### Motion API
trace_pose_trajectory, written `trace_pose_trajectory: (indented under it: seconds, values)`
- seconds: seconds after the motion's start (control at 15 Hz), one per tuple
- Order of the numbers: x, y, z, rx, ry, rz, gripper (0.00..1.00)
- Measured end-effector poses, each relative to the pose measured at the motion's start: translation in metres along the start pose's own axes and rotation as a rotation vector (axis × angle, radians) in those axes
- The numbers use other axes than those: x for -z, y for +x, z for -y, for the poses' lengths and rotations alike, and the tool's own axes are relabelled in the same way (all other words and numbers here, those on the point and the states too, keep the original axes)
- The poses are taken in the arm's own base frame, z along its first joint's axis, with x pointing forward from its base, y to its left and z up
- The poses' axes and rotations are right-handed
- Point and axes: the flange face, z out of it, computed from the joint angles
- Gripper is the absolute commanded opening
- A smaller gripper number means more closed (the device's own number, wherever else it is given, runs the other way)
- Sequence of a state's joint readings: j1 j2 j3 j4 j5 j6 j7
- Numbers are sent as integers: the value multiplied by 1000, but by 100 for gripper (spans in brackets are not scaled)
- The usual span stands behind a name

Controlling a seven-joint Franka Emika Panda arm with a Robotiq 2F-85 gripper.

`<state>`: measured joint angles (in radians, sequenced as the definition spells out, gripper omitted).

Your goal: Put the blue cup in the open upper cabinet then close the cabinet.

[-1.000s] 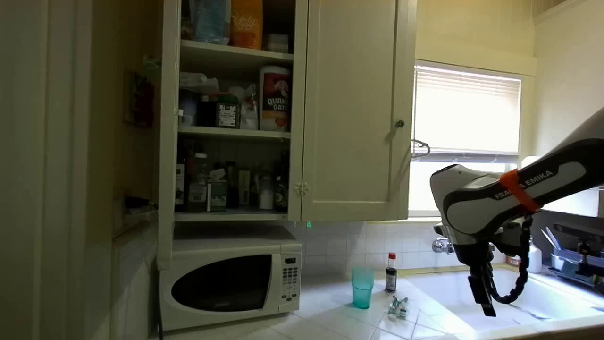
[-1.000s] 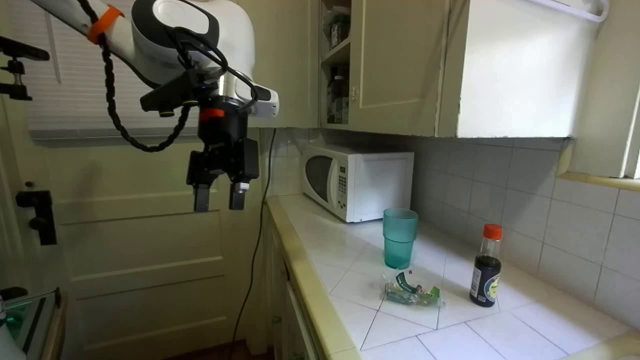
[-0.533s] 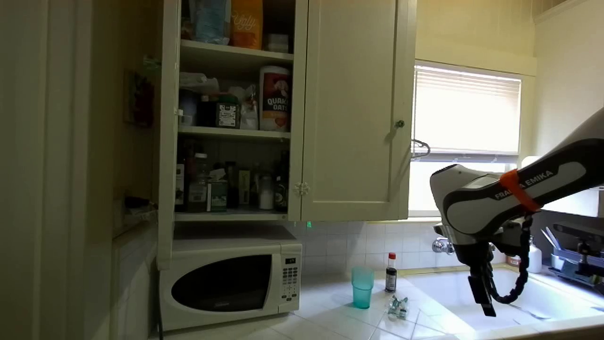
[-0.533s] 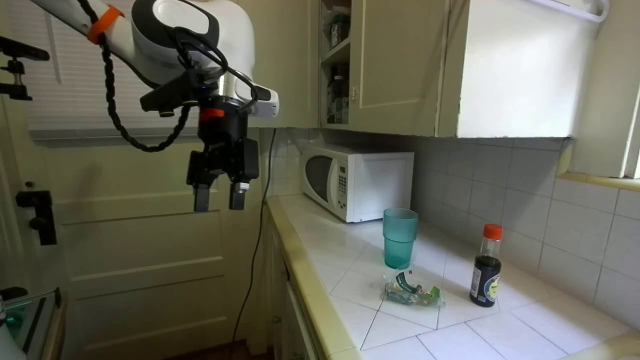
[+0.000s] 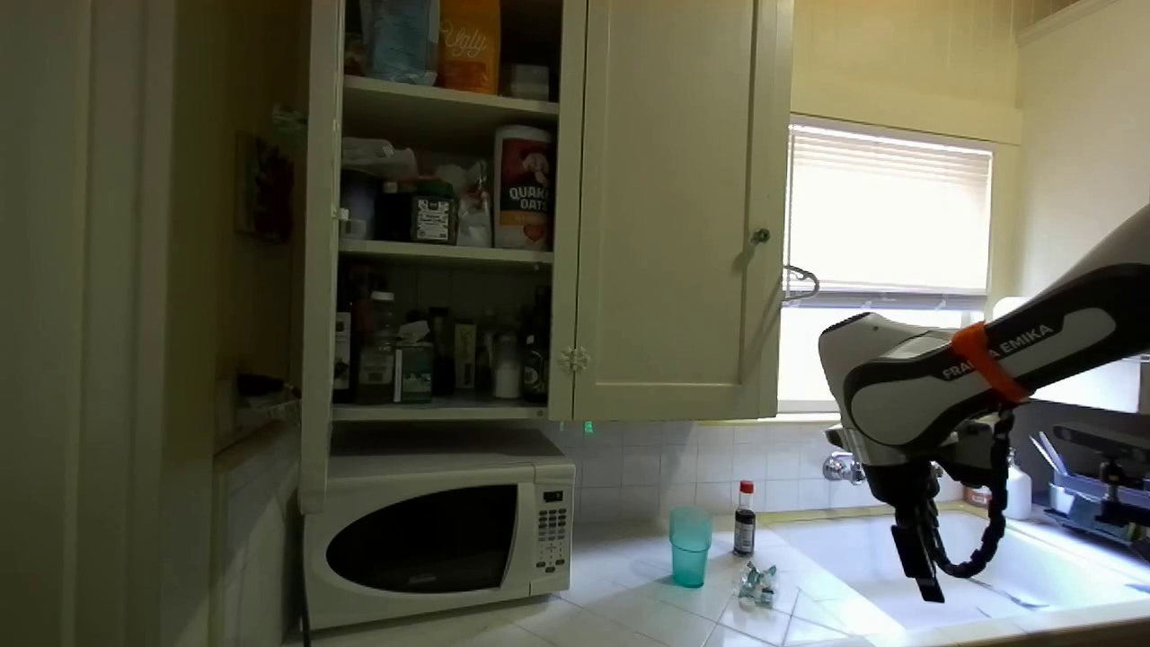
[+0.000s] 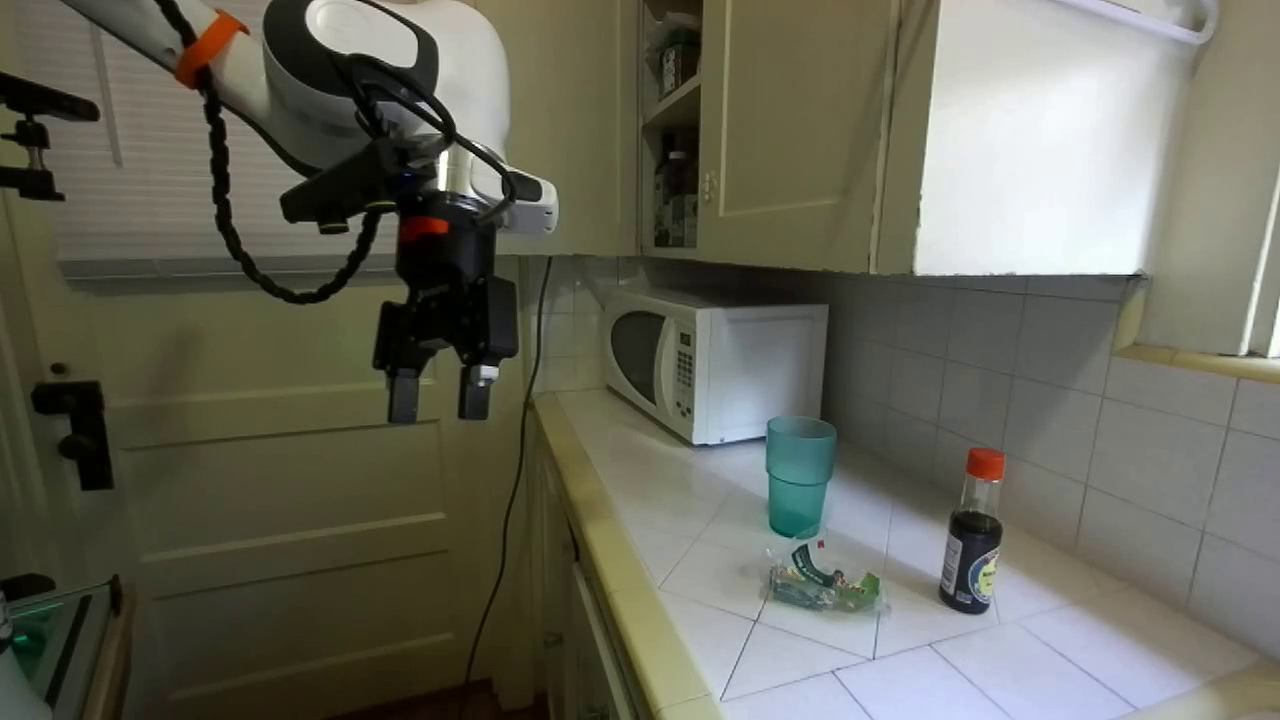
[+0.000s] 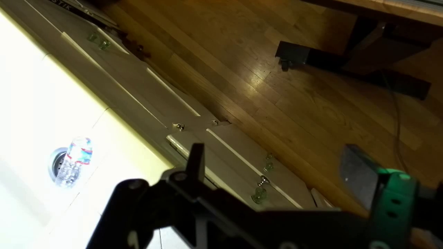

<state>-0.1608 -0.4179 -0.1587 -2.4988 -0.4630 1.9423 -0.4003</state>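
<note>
Nearest, in an exterior view, the gripper hangs in the air, its fingers wide apart. Next, on the counter, there are the small bottle with red cap, then the plastic wrapper, and just past the wrapper the blue cup, upright. Farther stands the microwave; above it, the upper cabinet is open and crowded inside. Compared with one second before, everything keeps its same place.

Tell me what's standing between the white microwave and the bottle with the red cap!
The blue cup stands there, upright on the tiled counter, between the microwave and the red-capped bottle. Both exterior views show it.
</note>
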Motion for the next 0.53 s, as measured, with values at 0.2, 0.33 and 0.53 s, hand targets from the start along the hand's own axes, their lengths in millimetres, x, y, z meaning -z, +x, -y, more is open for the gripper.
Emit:
trace_pose_trajectory:
  seconds: [0.2, 0.33, 0.53]
  values:
    - [1, 1, 1, -5, 2, -3, 100]
    - [4, 6, 7, -9, 6, -16, 100]
    - [15, 25, 25, -17, 9, -76, 100]
